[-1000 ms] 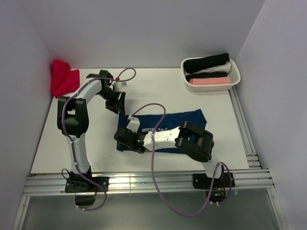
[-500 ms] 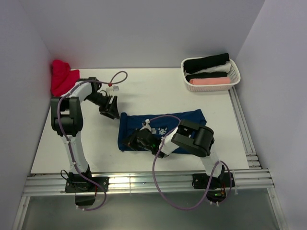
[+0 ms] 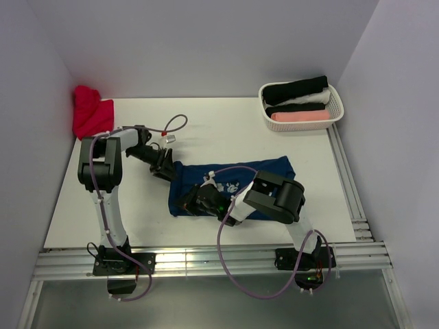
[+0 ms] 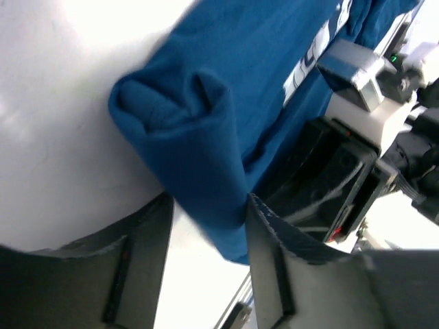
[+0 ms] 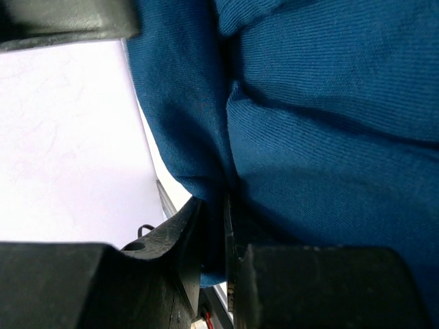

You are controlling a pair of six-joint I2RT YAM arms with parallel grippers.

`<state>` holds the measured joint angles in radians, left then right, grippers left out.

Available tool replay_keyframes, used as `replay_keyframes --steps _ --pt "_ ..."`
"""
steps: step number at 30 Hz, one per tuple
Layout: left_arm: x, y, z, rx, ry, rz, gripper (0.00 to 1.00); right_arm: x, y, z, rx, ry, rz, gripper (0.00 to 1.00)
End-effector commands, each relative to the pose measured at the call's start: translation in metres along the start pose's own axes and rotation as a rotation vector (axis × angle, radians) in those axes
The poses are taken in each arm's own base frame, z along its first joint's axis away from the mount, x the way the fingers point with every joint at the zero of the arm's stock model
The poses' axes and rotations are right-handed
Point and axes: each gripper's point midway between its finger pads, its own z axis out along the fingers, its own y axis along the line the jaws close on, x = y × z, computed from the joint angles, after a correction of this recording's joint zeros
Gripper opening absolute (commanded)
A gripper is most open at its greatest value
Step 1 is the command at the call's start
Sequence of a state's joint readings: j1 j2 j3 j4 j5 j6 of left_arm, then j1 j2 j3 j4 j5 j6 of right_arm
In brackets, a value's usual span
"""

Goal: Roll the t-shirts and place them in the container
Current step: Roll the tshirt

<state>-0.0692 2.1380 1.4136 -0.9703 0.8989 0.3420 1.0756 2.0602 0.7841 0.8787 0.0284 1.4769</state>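
Navy t-shirt (image 4: 199, 137) corner between left jaws, edge tight between right jaws

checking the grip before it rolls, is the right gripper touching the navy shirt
Touching. The right wrist view shows the right gripper pinching a fold of the navy shirt between its jaws.

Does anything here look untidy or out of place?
Yes. The red t-shirt lies crumpled in the far left corner, against the wall, while the rolled shirts sit neatly in the white basket. The navy t-shirt is bunched unevenly at its left end.
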Motion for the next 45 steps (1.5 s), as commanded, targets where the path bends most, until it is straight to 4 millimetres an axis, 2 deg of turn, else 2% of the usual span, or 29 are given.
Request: replay_keyframes --steps 1,3,4,5,6,7,8,9,10,11,12,13,14,15,16,17,19,20,22,23,26,28,32,34,35,36,38,41,45 --pt "-0.012 0.007 0.010 -0.059 -0.042 0.008 0.44 0.002 -0.011 -0.001 0.031 0.013 0.003 0.02" --pt "-0.016 0.010 0.010 -0.099 -0.059 -0.025 0.30 0.000 -0.016 0.000 0.072 0.004 -0.024 0.04" --pt "-0.015 0.014 0.009 -0.143 -0.056 -0.027 0.20 -0.001 -0.013 -0.001 0.080 -0.002 -0.037 0.06" --pt "-0.017 0.015 0.008 -0.164 -0.060 -0.042 0.16 -0.002 -0.022 -0.002 0.131 -0.006 -0.052 0.10" --pt "-0.018 0.017 0.007 -0.190 -0.061 -0.047 0.12 -0.005 -0.019 0.000 0.140 -0.025 -0.081 0.14" --pt "-0.018 0.020 0.006 -0.230 -0.056 -0.051 0.02 -0.007 -0.016 -0.002 0.153 -0.040 -0.099 0.19" --pt "-0.020 0.020 0.004 -0.253 -0.062 -0.055 0.00 -0.006 -0.027 -0.005 0.217 -0.041 -0.122 0.28" --pt "-0.020 0.021 0.002 -0.275 -0.062 -0.059 0.00 -0.010 -0.020 -0.002 0.225 -0.065 -0.158 0.32" --pt "-0.022 0.024 -0.002 -0.323 -0.064 -0.055 0.00 -0.008 -0.029 -0.008 0.290 -0.063 -0.187 0.40" --pt "-0.023 0.026 -0.003 -0.346 -0.064 -0.051 0.00 -0.007 -0.029 -0.010 0.319 -0.070 -0.212 0.43" --pt "-0.022 0.027 -0.005 -0.367 -0.057 -0.051 0.00 -0.012 -0.017 -0.007 0.323 -0.104 -0.246 0.45" --pt "-0.024 0.029 -0.007 -0.407 -0.054 -0.043 0.00 -0.012 -0.030 -0.014 0.408 -0.105 -0.279 0.50" --pt "-0.024 0.030 -0.008 -0.426 -0.048 -0.043 0.00 -0.009 -0.029 -0.017 0.432 -0.115 -0.308 0.53" --pt "-0.023 0.031 -0.009 -0.446 -0.042 -0.043 0.00 -0.009 -0.017 -0.016 0.436 -0.127 -0.328 0.55" --pt "-0.027 0.029 -0.011 -0.462 -0.046 -0.032 0.00 -0.014 -0.028 -0.025 0.519 -0.152 -0.365 0.57" --pt "-0.026 0.031 -0.013 -0.490 -0.041 -0.032 0.00 -0.014 -0.015 -0.023 0.521 -0.165 -0.376 0.58" --pt "-0.029 0.029 -0.014 -0.514 -0.032 -0.021 0.00 -0.020 -0.023 -0.036 0.619 -0.199 -0.433 0.61" --pt "-0.029 0.032 -0.016 -0.539 -0.024 -0.020 0.00 -0.020 -0.011 -0.035 0.618 -0.210 -0.447 0.61" --pt "-0.030 0.030 -0.016 -0.559 -0.010 -0.011 0.00 -0.024 -0.010 -0.045 0.671 -0.235 -0.494 0.63" --pt "-0.031 0.029 -0.016 -0.566 -0.006 -0.008 0.00 -0.024 0.004 -0.044 0.658 -0.245 -0.502 0.64" --pt "-0.033 0.027 -0.013 -0.580 0.010 -0.004 0.00 -0.026 0.022 -0.048 0.675 -0.269 -0.558 0.68" --pt "-0.035 0.025 -0.011 -0.590 0.014 0.004 0.00 -0.025 0.023 -0.049 0.692 -0.276 -0.597 0.71" --pt "-0.036 0.018 -0.006 -0.594 0.024 0.013 0.00 -0.025 0.042 -0.035 0.645 -0.295 -0.622 0.70" --pt "-0.038 0.015 -0.004 -0.599 0.025 0.014 0.00 -0.026 0.041 -0.026 0.655 -0.302 -0.648 0.70" --pt "-0.039 0.014 -0.003 -0.598 0.024 0.017 0.00 -0.028 0.053 -0.021 0.635 -0.318 -0.647 0.70" --pt "-0.039 0.012 -0.002 -0.602 0.028 0.020 0.00 -0.028 0.047 -0.014 0.650 -0.315 -0.666 0.70" --pt "-0.040 0.012 -0.001 -0.604 0.029 0.018 0.00 -0.032 0.056 -0.005 0.639 -0.326 -0.668 0.69" --pt "-0.039 0.011 0.000 -0.612 0.033 0.019 0.00 -0.033 0.053 0.010 0.639 -0.325 -0.683 0.67" --pt "-0.041 0.009 0.000 -0.613 0.034 0.017 0.00 -0.036 0.045 0.018 0.679 -0.307 -0.686 0.63"
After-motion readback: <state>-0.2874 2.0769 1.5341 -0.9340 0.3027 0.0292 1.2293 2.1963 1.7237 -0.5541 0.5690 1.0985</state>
